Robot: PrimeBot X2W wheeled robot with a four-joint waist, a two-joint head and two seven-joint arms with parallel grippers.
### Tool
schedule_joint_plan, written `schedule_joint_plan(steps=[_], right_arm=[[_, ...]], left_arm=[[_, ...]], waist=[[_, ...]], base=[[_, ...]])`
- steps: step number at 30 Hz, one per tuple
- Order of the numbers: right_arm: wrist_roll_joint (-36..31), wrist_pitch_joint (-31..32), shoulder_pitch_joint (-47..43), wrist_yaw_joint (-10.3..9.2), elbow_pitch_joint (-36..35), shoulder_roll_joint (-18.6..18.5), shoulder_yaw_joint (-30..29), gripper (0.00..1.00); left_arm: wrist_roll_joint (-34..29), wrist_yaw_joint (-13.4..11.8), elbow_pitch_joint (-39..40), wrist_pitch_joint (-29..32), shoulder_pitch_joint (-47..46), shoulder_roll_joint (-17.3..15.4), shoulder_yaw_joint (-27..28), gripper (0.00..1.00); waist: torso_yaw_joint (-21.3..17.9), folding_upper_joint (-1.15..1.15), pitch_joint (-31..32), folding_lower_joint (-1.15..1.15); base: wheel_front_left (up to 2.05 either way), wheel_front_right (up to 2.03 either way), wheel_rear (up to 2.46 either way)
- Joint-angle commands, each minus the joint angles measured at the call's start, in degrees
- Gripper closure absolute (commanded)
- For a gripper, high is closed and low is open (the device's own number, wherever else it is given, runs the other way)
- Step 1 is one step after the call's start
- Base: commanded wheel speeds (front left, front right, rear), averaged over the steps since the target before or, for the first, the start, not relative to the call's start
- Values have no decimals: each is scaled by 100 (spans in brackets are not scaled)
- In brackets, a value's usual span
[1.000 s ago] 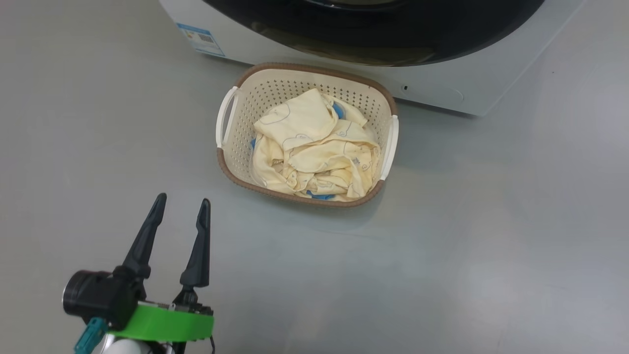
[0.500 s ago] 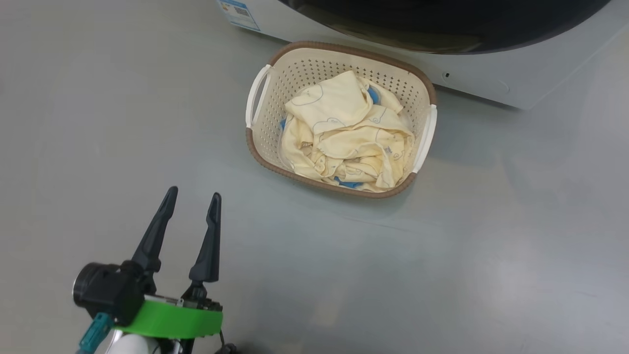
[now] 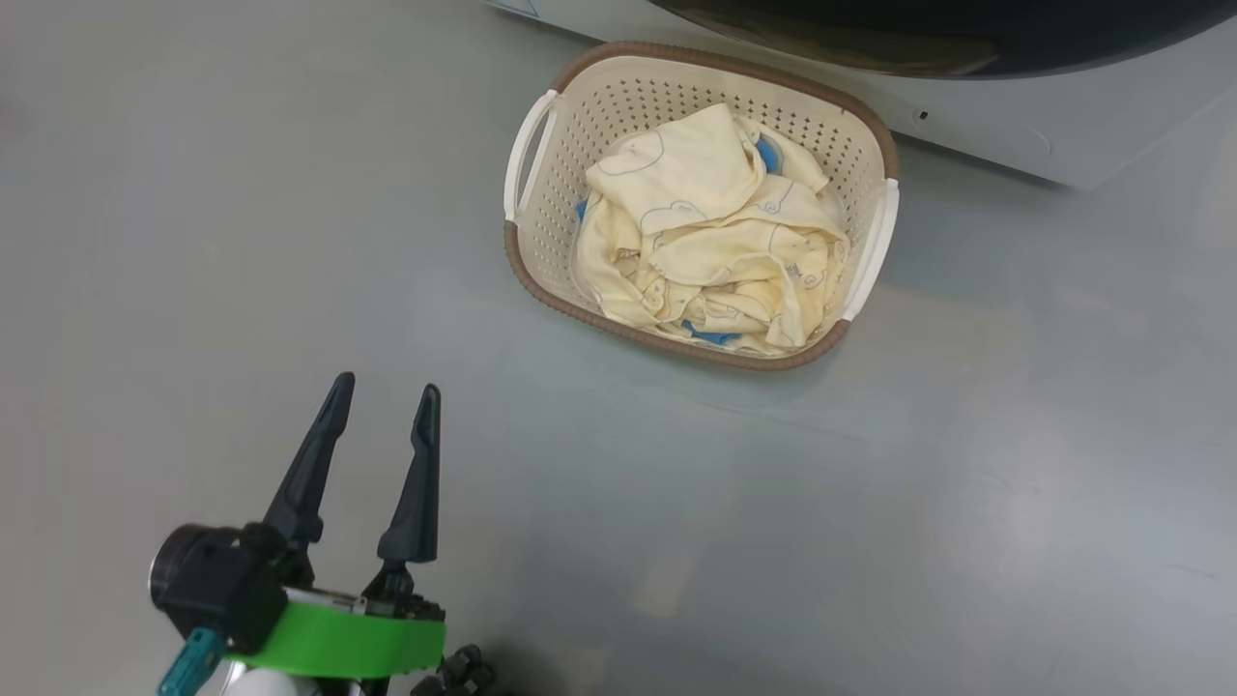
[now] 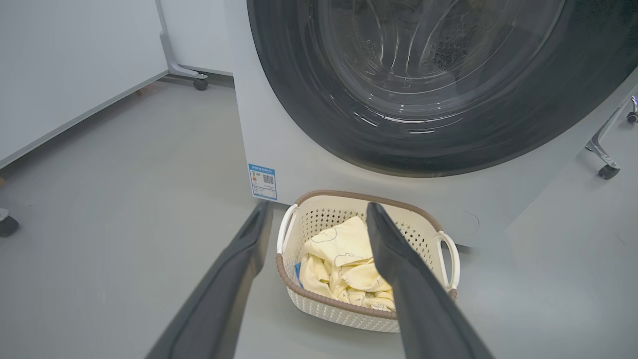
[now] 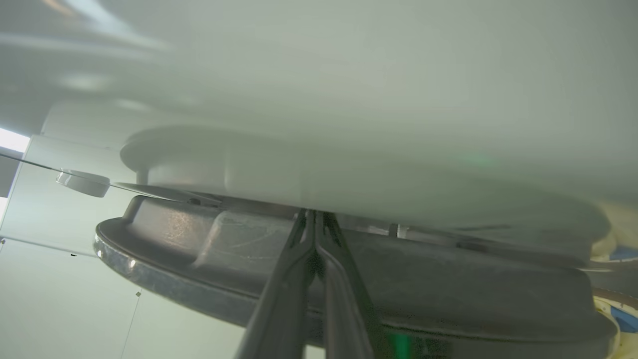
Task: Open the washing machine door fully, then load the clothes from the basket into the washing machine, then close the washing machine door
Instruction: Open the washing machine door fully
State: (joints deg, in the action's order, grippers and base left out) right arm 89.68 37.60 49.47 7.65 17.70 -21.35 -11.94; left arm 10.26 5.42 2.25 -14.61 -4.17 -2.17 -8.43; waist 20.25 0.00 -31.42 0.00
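Note:
The cream basket [image 3: 541,251] stands on the floor against the washing machine [image 3: 976,130], and the pale yellow clothes [image 3: 710,242] are heaped inside it. The door's black ring [image 3: 918,34] crosses the top of the head view. My left gripper [image 3: 385,387] hovers open and empty over the floor, short of the basket and to its left. In the left wrist view its fingers frame the basket [image 4: 344,314], the clothes [image 4: 339,259] and the washing machine door [image 4: 309,99]. My right gripper [image 5: 315,215] is shut, its tips in the narrow gap between the door [image 5: 448,294] and the white front [image 5: 398,99].
Grey floor surrounds the basket. A white panel on castors [image 4: 75,75] stands to the left of the machine. A metal leg with a castor [image 4: 608,169] stands to its right. A blue label sticker [image 4: 262,182] sits low on the machine's front.
The head camera has turned, so the basket and machine now sit higher and further right in the picture. The left gripper stays open in much the same spot.

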Motion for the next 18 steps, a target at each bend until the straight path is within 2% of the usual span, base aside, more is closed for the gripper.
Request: schedule_joint_plan(steps=[1,11,18], right_arm=[[-32,19,231,-16,-219,-116,27,100],[-52,64,400,-16,-213,-56,216,100],[-75,216,298,-16,-116,173,561,100]], left_arm=[[48,-52,234,-39,80,-71,170,0],[84,-138,310,-39,68,-71,145,0],[178,-180,275,-39,-82,-71,151,0]], waist=[[31,0,-65,0],[111,0,-214,0],[-67,0,-26,0]], base=[[0,0,0],[0,0,0],[0,0,0]])
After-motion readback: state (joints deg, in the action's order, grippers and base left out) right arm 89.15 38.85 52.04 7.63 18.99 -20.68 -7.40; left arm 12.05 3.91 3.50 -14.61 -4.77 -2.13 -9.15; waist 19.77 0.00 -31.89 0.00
